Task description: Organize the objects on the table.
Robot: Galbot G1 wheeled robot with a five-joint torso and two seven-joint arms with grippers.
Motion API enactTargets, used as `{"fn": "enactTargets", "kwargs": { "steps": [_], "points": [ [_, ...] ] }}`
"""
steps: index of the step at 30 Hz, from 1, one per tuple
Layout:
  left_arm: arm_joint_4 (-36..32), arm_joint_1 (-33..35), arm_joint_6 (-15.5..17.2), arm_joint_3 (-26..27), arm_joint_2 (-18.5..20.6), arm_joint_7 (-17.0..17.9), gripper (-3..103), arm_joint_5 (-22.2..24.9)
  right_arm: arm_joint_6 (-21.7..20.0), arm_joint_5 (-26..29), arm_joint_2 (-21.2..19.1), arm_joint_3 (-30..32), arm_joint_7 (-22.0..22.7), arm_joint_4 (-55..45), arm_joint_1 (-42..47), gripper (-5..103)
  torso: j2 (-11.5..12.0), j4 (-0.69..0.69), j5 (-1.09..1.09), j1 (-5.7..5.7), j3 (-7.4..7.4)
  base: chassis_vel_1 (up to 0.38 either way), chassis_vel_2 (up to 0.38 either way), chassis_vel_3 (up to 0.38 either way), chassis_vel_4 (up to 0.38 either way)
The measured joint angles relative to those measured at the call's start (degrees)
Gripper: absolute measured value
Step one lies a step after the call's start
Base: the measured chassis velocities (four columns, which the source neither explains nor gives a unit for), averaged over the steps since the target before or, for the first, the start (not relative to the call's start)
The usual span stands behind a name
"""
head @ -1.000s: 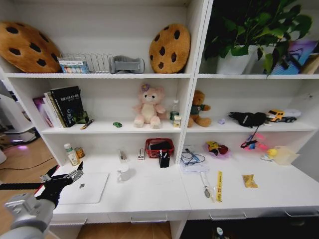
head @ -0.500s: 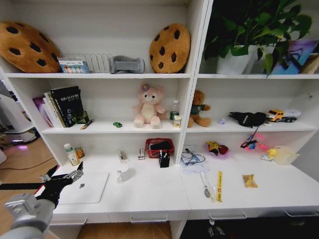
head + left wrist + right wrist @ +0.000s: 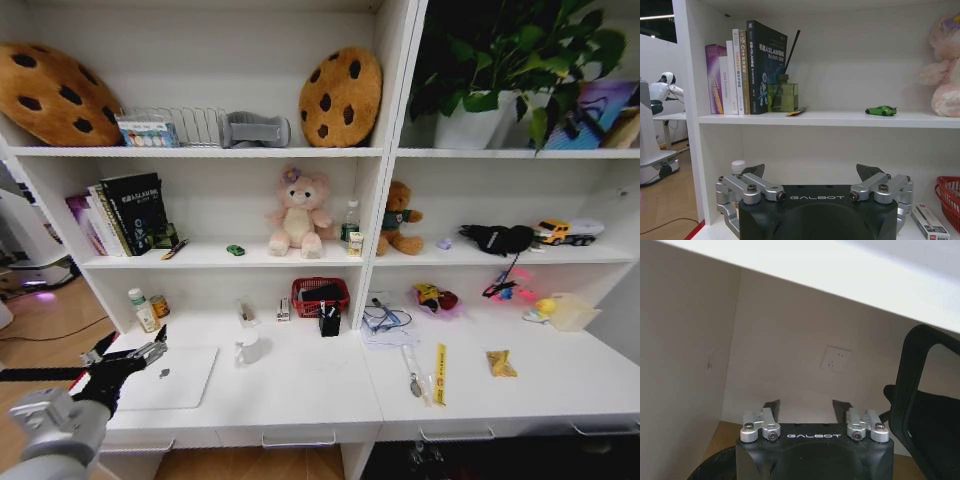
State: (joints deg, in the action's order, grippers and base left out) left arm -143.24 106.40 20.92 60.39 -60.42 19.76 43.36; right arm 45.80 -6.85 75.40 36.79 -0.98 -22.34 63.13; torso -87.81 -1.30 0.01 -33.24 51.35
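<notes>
The silver laptop [image 3: 172, 377] lies closed on the left end of the table [image 3: 310, 400]. My left gripper [image 3: 128, 349] hovers over the laptop's left edge, open and holding nothing; the left wrist view has the gripper [image 3: 811, 173] facing the shelving. A tiny green toy [image 3: 235, 250] [image 3: 881, 110] sits on the middle shelf, with a dark marker [image 3: 174, 249] to its left. A small jar [image 3: 160, 306] stands at the back left of the table. My right gripper [image 3: 806, 407] is open and empty below the table, facing a wall.
A white mug [image 3: 248, 348] stands just right of the laptop, and a red wire basket [image 3: 320, 296] sits behind it. Books [image 3: 747, 70] and a pink teddy [image 3: 297, 213] fill the middle shelf. Pens [image 3: 413, 378] and small items lie on the right half. A black chair [image 3: 927, 405] is beside the right gripper.
The left arm and the objects on the table have not moved. A dark shape under the table's front edge has shifted slightly left.
</notes>
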Motion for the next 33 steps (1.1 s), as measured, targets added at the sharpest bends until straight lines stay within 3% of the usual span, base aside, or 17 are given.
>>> {"fn": "enactTargets", "kwargs": {
  "steps": [8,11,18,20,21,24,31,33],
  "points": [
    [0.00,0.00,0.00,0.00,0.00,0.00,100,0.00,-0.03,0.61,-0.47,0.08,0.83,-7.77,6.54,84,0.00,0.02,0.00,0.00,0.00,0.000,0.000,0.000,0.000],
    [0.00,0.00,0.00,0.00,0.00,0.00,100,0.00,-0.30,2.65,-1.37,0.85,0.70,-19.24,18.49,98,0.00,-0.02,-0.02,0.00,-0.02,0.000,0.000,0.000,0.000],
    [0.00,0.00,0.00,0.00,0.00,0.00,100,0.00,-0.32,8.18,-1.80,1.36,3.31,-36.53,36.82,100,-0.02,-0.02,0.00,0.02,-0.02,0.000,0.000,0.000,0.000],
    [0.00,0.00,0.00,0.00,0.00,-0.02,100,0.00,-0.31,9.99,-1.96,2.76,5.19,-49.50,45.46,100,-0.02,-0.03,0.00,0.02,-0.02,0.000,0.000,0.000,0.000],
    [0.00,0.00,0.00,0.00,0.00,-0.02,100,0.00,-0.31,9.99,-1.96,2.76,5.19,-49.50,45.46,100,-0.02,-0.03,0.00,0.02,-0.02,0.000,0.000,0.000,0.000],
    [0.00,0.00,0.00,0.00,0.00,0.00,100,0.00,-0.23,11.69,-2.85,5.61,6.00,-64.59,55.03,100,-0.02,-0.01,-0.01,0.02,-0.01,0.000,0.000,0.000,0.000],
    [0.00,0.00,0.00,0.00,0.00,0.04,100,-0.01,-0.57,15.19,-3.16,11.12,4.27,-83.94,65.09,100,-0.01,-0.01,0.00,0.02,-0.01,0.000,0.000,0.000,0.000],
    [0.00,0.00,0.00,0.00,0.00,0.01,100,0.00,-5.49,18.32,-2.90,14.33,5.79,-94.45,66.76,100,-0.01,-0.01,-0.03,0.02,0.00,0.000,0.000,0.000,0.000]
  ]
}}
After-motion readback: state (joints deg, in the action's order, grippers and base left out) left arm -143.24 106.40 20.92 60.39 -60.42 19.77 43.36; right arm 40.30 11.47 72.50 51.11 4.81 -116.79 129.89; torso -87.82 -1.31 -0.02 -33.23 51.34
